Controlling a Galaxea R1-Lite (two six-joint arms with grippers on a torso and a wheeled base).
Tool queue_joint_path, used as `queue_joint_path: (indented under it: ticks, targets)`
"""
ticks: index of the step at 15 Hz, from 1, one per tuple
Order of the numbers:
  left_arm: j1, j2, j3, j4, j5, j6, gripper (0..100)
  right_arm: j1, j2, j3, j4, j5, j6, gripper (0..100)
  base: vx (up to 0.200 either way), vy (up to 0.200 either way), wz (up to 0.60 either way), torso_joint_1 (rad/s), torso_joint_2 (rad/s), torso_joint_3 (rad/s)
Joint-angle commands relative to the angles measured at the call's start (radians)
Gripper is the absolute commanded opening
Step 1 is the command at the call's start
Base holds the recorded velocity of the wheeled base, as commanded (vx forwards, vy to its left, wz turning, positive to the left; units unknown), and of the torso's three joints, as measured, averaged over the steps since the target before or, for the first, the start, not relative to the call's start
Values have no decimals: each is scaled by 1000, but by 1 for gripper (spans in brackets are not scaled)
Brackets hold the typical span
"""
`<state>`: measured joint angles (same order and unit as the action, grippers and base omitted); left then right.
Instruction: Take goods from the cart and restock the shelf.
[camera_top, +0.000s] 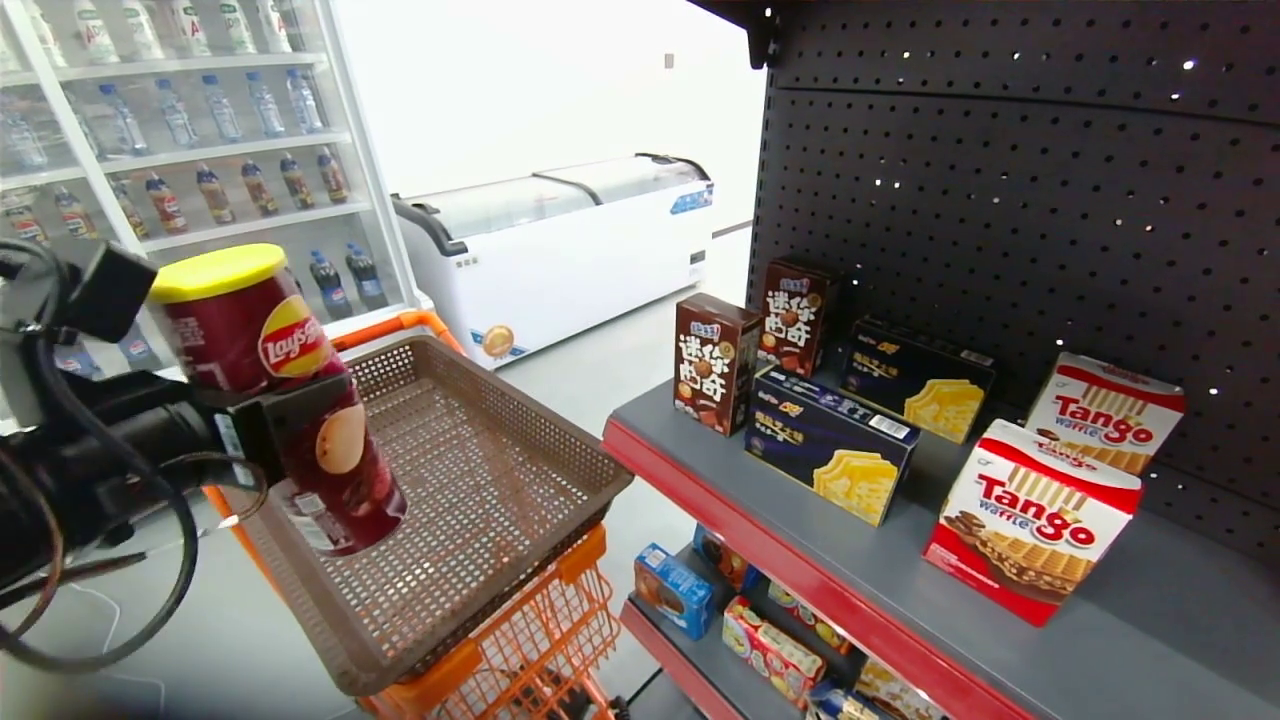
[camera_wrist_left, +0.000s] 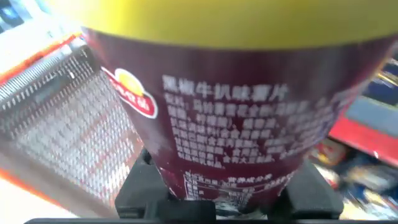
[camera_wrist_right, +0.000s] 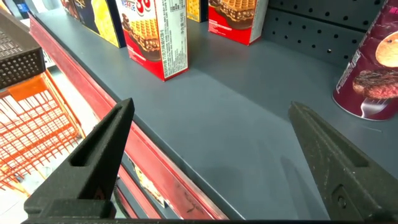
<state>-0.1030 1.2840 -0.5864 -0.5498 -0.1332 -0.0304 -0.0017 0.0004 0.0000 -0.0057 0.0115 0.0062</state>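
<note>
Left end effector (camera_top: 288, 428) at 9 o'clock, arm horizontal, clamped on one tilted chips can (camera_top: 245, 330) above the cart basket (camera_top: 480, 480). Right end effector (camera_wrist_right: 211, 107) gaping, empty, over shelf (camera_top: 1150, 620) (six boxes (camera_top: 1035, 520), one standing can (camera_wrist_right: 373, 68)).

The chip can (camera_top: 285, 400) is dark red with a yellow lid (camera_top: 217, 270). The basket (camera_top: 500, 500) is brown with tiny holes all over. The cart (camera_top: 540, 640) is orange. The shelf (camera_top: 1150, 620) is grey with a red edge. Its back wall (camera_top: 1000, 200) is black with dots. Two waffle boxes (camera_top: 1035, 520) are red and white. Two flat boxes (camera_top: 830, 440) are dark blue and yellow. The right fingers (camera_wrist_right: 93, 162) are black.
</note>
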Motion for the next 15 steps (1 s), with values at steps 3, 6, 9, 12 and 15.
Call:
queue_joint_path:
  ticks: [3,6,9,12,15]
  targets:
    - [-3,-196,109,65,-3,46,0,0,0,0,0,1,0,100,0,0,0,0,0,0]
    - [-3,-210,178,65,-6,64,0,0,0,0,0,1,0,100,0,0,0,0,0,0]
    - [-7,-207,209,67,-3,76,0,0,0,0,0,1,0,100,0,0,0,0,0,0]
    - [-18,-212,257,68,-86,80,0,0,0,0,0,1,0,100,0,0,0,0,0,0]
    - [-35,-218,287,56,-181,98,0,0,0,0,0,1,0,100,0,0,0,0,0,0]
